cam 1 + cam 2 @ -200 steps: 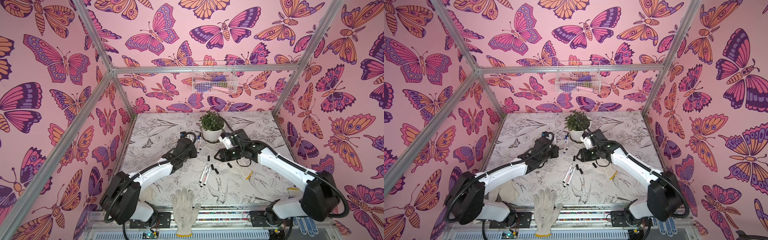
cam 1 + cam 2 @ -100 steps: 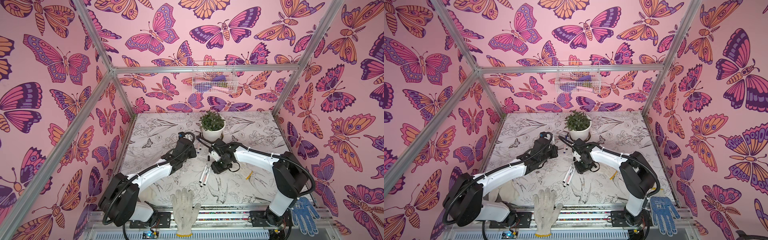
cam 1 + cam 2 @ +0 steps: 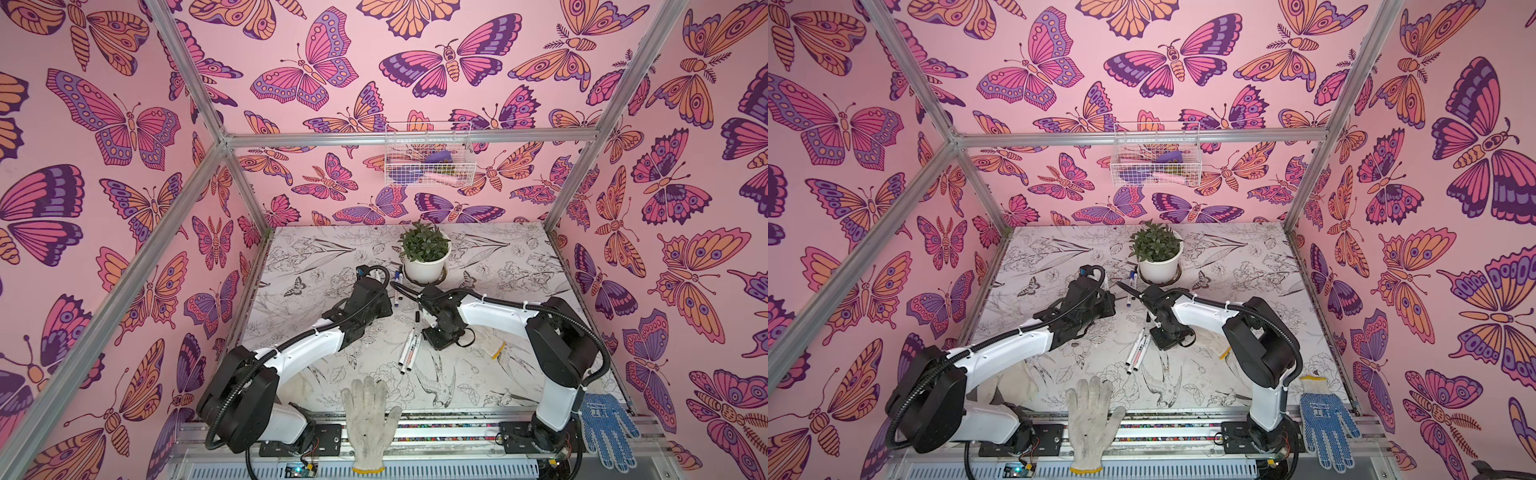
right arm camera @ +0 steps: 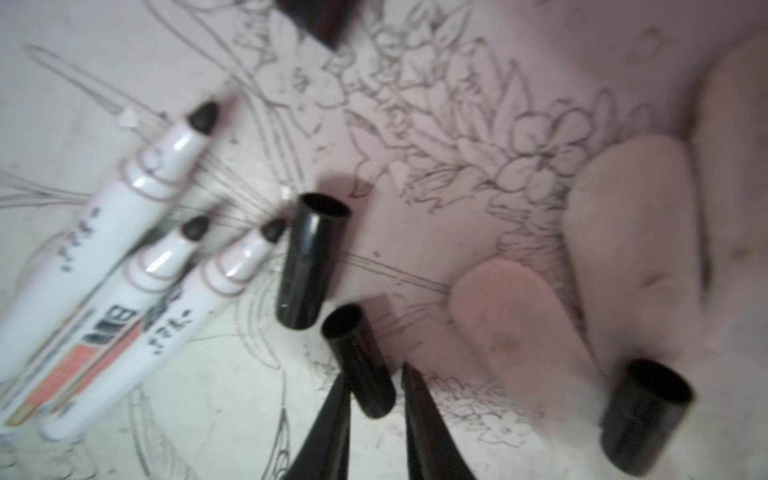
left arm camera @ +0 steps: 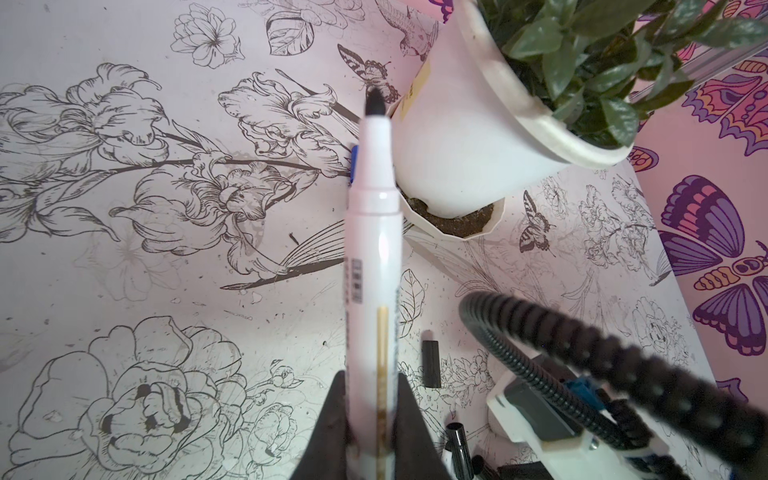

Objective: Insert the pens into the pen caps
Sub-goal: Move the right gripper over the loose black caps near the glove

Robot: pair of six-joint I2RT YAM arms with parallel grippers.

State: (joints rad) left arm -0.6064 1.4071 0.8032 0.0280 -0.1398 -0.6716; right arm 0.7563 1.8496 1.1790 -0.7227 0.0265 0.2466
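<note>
Beside the loose pens (image 4: 124,270), the right gripper (image 4: 374,374) sets narrow jaws astride a black cap (image 4: 357,357), grip uncertain; centre it squarely before lifting toward the pen (image 5: 374,249) clamped in the left gripper (image 5: 370,378).

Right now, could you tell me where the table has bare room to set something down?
Two bare patches: the back left corner, between the potted plant and the left wall, and the back right corner, between plant and right wall. The middle is crowded: pens, pen caps, a white glove, the left arm and the right arm.
</note>
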